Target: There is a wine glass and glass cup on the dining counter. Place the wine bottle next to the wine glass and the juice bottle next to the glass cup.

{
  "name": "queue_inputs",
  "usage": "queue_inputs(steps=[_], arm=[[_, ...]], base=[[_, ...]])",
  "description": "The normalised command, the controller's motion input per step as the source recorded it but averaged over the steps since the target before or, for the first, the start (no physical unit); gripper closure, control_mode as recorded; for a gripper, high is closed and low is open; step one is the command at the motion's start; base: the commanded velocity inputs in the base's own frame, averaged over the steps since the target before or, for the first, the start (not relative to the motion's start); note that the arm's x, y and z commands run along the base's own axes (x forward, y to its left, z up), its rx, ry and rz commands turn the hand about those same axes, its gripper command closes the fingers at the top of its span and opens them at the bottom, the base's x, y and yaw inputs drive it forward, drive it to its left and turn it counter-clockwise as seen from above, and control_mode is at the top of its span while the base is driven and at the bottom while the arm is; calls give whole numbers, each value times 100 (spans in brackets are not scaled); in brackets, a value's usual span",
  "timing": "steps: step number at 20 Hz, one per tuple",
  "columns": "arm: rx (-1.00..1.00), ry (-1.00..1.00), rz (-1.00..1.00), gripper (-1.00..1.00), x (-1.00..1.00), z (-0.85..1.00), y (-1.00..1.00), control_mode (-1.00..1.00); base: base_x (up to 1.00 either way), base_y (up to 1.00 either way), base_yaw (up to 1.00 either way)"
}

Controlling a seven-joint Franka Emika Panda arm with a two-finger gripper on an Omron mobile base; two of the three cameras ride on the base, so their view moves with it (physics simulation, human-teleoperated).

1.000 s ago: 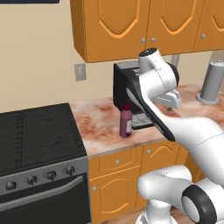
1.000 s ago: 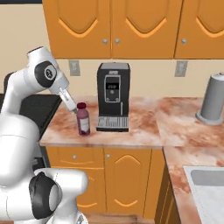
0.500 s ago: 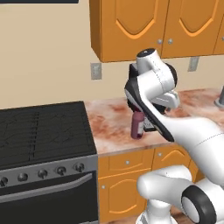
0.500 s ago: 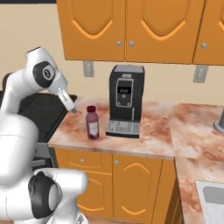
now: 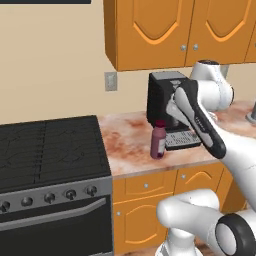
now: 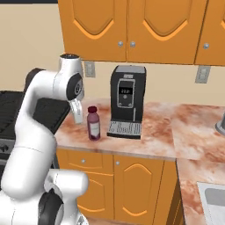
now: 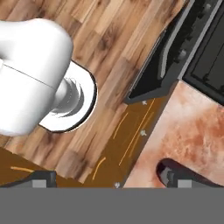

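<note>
The juice bottle (image 5: pixel 158 140) stands upright at centre frame on the marbled table (image 5: pixel 130 145), just in front of the black coffee machine (image 5: pixel 162 95); its pale label is unreadable. In the hand view the claw (image 7: pixel 105 179) sits at bottom centre, tips apart and holding nothing, above the wooden floor (image 7: pixel 100 48).

The juice bottle (image 5: pixel 158 140) stands on the marbled worktop (image 5: pixel 131 145), just beside the coffee machine (image 5: pixel 165 100).
</note>
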Motion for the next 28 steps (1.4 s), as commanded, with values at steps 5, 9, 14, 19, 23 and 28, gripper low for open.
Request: queue_inputs(steps=[5, 9, 14, 19, 23, 28], arm=[[57, 0, -23, -100, 2, -33, -41, -100], [50, 3, -28, -100, 20, -17, -24, -100], [46, 5, -29, -100, 43, -4, -11, -100], [36, 4, -27, -100, 43, -7, 0, -100], [27, 11, -16, -100, 33, -28, 0, -100], [22, 4, -8, -100, 34, -26, 0, -100]], base=[[0, 0, 0], [0, 0, 0], [0, 0, 0], [0, 0, 0], [0, 0, 0], [0, 0, 0]])
